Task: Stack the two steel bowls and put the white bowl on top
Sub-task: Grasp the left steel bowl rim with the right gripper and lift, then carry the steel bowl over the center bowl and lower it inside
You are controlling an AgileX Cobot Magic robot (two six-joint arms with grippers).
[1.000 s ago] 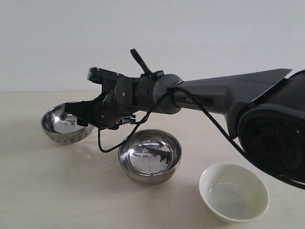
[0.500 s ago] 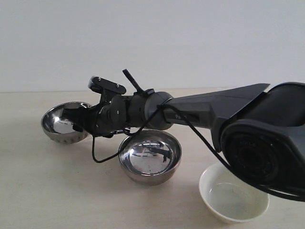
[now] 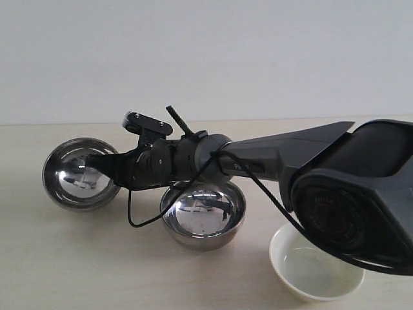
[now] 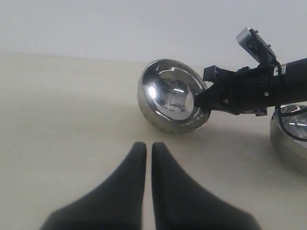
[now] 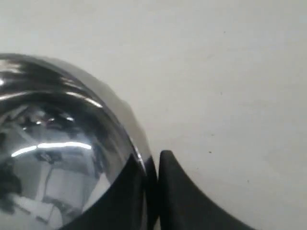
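Three bowls are in view on the counter (image 3: 77, 258): two of steel and one white. There are two arms, each with one pair of jaws.

In the exterior view the right arm (image 3: 290, 152) reaches in from 3 o'clock across the middle. The right jaws are closed on the rim of the tilted steel bowl (image 3: 74, 177), one finger inside it and one outside. The right wrist view shows that rim (image 5: 139, 158) pinched between the two dark fingers (image 5: 168, 165) with no gap to spare. This bowl stands nearly on edge, its mirror-like hollow facing the exterior camera. I cannot tell whether its lower side touches the counter.

The second steel bowl (image 3: 203, 213) sits upright and open upward at 4 o'clock from the tilted one, under the arm's wrist and apart from the held bowl. The white bowl (image 3: 316, 261) stands upright at 4 o'clock from the second steel bowl, well apart from it, with nothing inside.

In the left wrist view the left jaws are all but closed, a thin slit between the fingers (image 4: 132, 158), holding nothing. They point toward the tilted steel bowl (image 4: 170, 93) from a distance.
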